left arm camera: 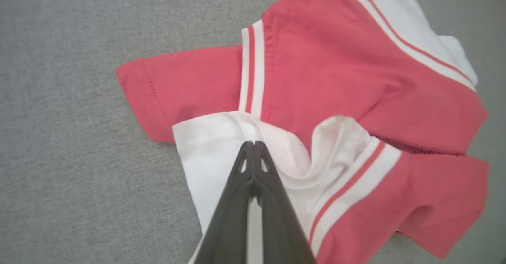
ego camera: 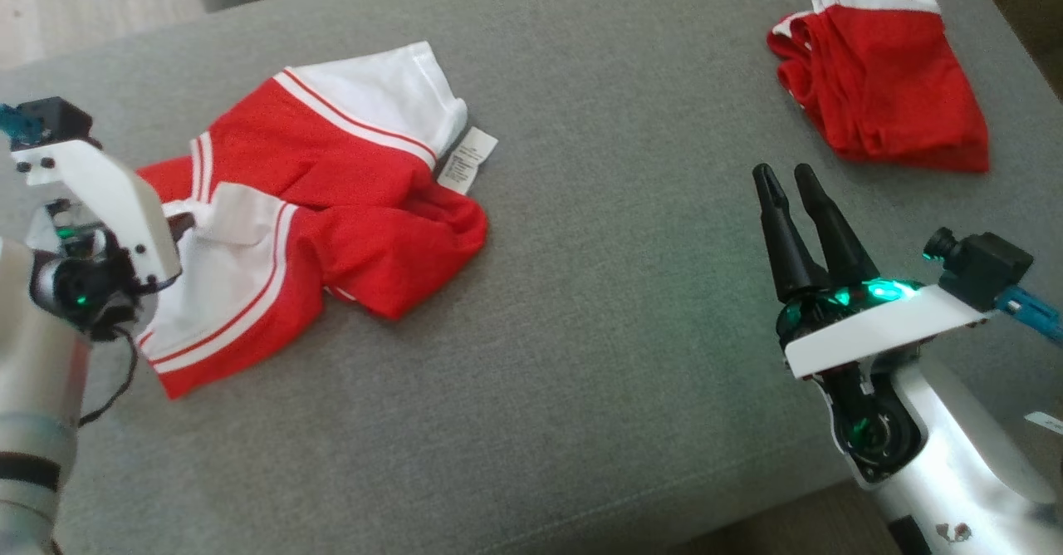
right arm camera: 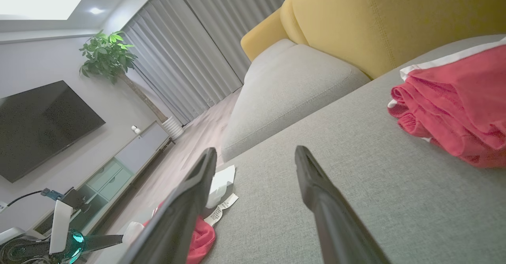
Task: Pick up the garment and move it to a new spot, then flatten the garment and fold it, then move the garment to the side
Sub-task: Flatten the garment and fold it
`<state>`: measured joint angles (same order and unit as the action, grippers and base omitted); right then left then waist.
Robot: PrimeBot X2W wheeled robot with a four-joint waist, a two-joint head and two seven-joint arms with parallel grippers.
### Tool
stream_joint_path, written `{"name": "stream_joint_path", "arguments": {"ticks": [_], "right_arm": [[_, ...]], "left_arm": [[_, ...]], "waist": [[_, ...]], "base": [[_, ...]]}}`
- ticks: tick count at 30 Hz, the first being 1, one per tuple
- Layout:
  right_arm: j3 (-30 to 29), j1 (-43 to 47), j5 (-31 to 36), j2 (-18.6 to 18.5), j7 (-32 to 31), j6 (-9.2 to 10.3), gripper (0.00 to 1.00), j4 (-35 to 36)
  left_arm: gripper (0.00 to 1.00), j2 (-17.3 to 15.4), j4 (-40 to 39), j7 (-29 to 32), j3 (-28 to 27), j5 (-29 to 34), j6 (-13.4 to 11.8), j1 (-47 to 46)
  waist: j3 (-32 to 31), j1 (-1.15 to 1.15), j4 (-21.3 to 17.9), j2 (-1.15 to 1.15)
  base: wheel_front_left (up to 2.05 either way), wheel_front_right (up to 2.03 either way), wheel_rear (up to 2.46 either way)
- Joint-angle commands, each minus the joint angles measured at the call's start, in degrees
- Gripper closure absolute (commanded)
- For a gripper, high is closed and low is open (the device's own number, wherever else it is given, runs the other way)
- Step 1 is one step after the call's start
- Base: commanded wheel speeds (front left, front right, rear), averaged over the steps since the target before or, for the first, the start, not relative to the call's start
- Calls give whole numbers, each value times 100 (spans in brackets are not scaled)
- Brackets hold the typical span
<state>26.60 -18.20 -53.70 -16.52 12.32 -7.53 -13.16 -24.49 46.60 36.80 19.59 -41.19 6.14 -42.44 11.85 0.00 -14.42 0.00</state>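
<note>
So, barely started here: the left tool [left arm camera: 253, 143] is pinched shut on a white bit of the crumpled red-and-white garment [left arm camera: 336, 78] lying on the grey sofa seat [ego camera: 581, 356], nothing lifted, flattened or folded yet, and the right tool [ego camera: 783, 171] hangs wide open, empty.

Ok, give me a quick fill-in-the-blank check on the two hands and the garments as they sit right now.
1. The left hand is closed on the ____ part of the crumpled garment.
2. The right hand hovers above the fabric surface with its fingers ____.
3. The folded red garment lies nearer the ____ hand.
4. Both garments lie on a ____ cushion.

Missing words: white; open; right; gray.
</note>
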Motion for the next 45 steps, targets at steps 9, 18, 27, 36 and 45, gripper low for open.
{"name": "stream_joint_path", "arguments": {"ticks": [9, 18, 27, 36, 45], "right_arm": [[7, 84, 116, 30, -117, 4, 0, 117], [20, -2, 185, 119, -200, 4, 0, 166], [42, -67, 168, 156, -155, 4, 0, 125], [61, -102, 144, 160, -121, 4, 0, 36], [51, 9, 170, 106, -128, 4, 0, -106]], "left_arm": [[100, -16, -310, -16, -85, -302, 104, -234], [0, 68, -1, 44, -220, -480, -216, -454], [0, 146, 558, 351, -637, -1000, -456, -752], [100, 196, 696, 599, -532, -1037, -362, -828], [100, 220, 403, 337, -306, -921, -40, -803]], "waist": [[-398, 0, 398, 0], [-202, 0, 279, 0], [-39, 0, 11, 0], [-12, 0, 1, 0], [-445, 0, 180, 0]], "base": [[0, 0, 0], [0, 0, 0], [0, 0, 0], [0, 0, 0], [0, 0, 0]]}}
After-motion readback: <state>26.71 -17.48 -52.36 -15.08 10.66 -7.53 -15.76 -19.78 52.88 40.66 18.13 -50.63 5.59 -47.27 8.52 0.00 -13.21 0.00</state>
